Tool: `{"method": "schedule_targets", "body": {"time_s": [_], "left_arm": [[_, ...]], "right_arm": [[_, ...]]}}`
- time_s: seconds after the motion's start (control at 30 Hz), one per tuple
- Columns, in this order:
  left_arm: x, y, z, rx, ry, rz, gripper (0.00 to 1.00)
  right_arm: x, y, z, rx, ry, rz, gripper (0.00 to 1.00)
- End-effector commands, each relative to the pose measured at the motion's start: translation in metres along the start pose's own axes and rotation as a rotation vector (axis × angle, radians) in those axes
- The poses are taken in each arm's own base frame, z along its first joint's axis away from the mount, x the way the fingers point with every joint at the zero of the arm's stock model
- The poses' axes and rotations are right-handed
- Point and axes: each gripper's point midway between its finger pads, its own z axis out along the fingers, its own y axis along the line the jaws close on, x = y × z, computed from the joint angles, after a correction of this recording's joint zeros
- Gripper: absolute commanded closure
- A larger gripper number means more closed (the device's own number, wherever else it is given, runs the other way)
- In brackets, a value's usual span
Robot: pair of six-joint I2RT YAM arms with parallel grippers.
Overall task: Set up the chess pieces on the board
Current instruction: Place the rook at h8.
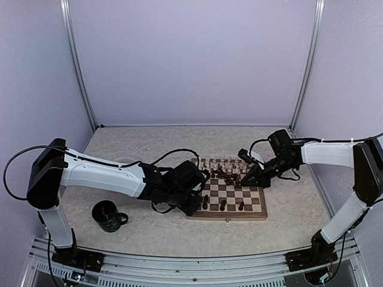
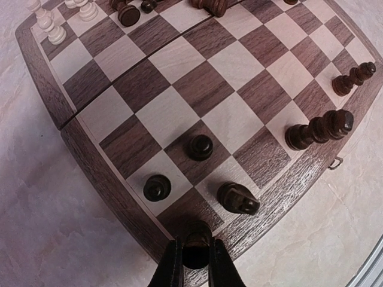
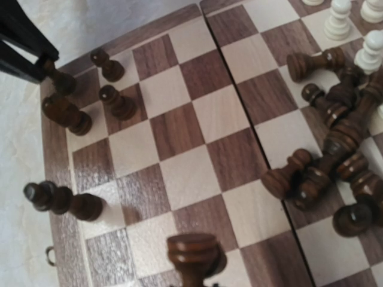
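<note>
The board (image 1: 254, 209) lies in the middle of the table, between my two arms. My left gripper (image 2: 196, 258) is shut on a dark chess piece (image 2: 196, 238) that stands on the board's (image 2: 179, 66) near corner square. Two dark pawns (image 2: 157, 188) and a knight (image 2: 238, 198) stand close by. My right gripper (image 1: 251, 179) hangs over the board's right half, shut on a dark chess piece (image 3: 192, 254); its fingers barely show. A heap of toppled dark pieces (image 3: 335, 155) lies further along the board (image 3: 179, 128). Pale pieces (image 3: 338, 18) stand at the far edge.
A dark green mug (image 1: 109, 216) stands on the table left of the board, near the left arm's base. A round grey plate (image 1: 125, 161) shows partly behind the left arm. Frame posts and pale walls enclose the table.
</note>
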Motion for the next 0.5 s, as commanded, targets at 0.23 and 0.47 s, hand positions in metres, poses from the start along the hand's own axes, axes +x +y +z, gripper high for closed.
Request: {"method": "schedule_targets", "body": {"time_s": [0.23, 0.47], "left_arm": [[-0.0045, -0.0003, 0.01, -0.015, 0.006, 0.014, 0.99], [-0.0051, -0.0008, 0.0129, -0.018, 0.007, 0.01, 0.91]], "right_arm": [[0.0049, 0.0005, 0.0041, -0.012, 0.013, 0.003, 0.96], [0.0058, 0.0005, 0.0049, -0.015, 0.016, 0.006, 0.95]]}}
